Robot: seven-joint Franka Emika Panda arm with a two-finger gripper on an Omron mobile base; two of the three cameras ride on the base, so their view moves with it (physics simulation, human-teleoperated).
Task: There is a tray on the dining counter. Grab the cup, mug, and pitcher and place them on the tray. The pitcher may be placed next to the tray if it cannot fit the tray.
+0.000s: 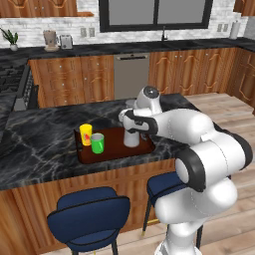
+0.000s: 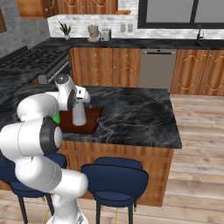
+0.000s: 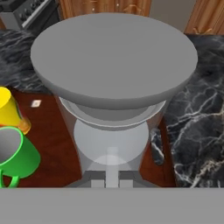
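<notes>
The dark reddish-brown tray (image 1: 115,149) lies on the black marble dining counter (image 1: 45,139). On its left part stand a yellow cup (image 1: 86,133) and a green mug (image 1: 97,143). The pale grey pitcher (image 1: 131,136) stands upright on the tray's right part, and my gripper (image 1: 131,122) is shut on its upper part from the right. In the hand view the pitcher (image 3: 113,61) is very close, with the cup (image 3: 8,109) and mug (image 3: 17,153) to its left on the tray (image 3: 52,144). From the right base view, the pitcher (image 2: 79,114) stands on the tray (image 2: 91,121) under my hand.
Two blue stools (image 1: 92,214) stand below the counter's front edge. To the right of the tray the marble top (image 2: 135,113) stretches on bare. A stove (image 2: 39,61) is at the far left, and a back counter with a dishwasher (image 1: 131,74) lies beyond.
</notes>
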